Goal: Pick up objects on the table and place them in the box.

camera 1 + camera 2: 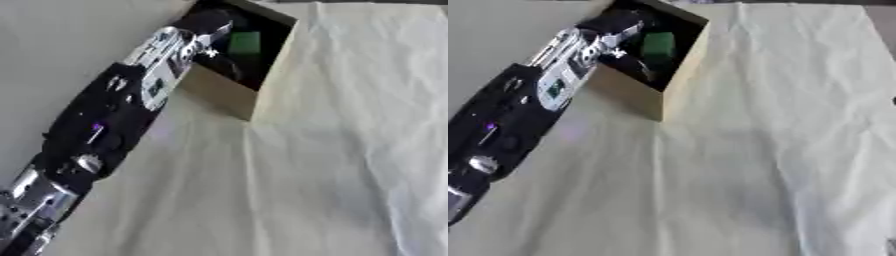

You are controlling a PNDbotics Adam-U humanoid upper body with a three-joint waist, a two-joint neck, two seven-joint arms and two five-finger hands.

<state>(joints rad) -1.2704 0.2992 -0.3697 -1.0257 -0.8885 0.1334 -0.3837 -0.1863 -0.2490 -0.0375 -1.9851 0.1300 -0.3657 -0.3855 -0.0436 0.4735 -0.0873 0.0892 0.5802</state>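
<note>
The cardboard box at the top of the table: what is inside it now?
Inside the cardboard box a green block shows against the dark interior. The left robot hand reaches in beside it, and hides part of the inside. Its fingers can partly be made out.

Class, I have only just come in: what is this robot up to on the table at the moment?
The robot's left arm reaches from the lower left across the cloth-covered table into the open cardboard box at the top. Its left hand is inside the box, beside a green object. Whether the hand holds anything cannot be told. The right hand is not in view.
</note>
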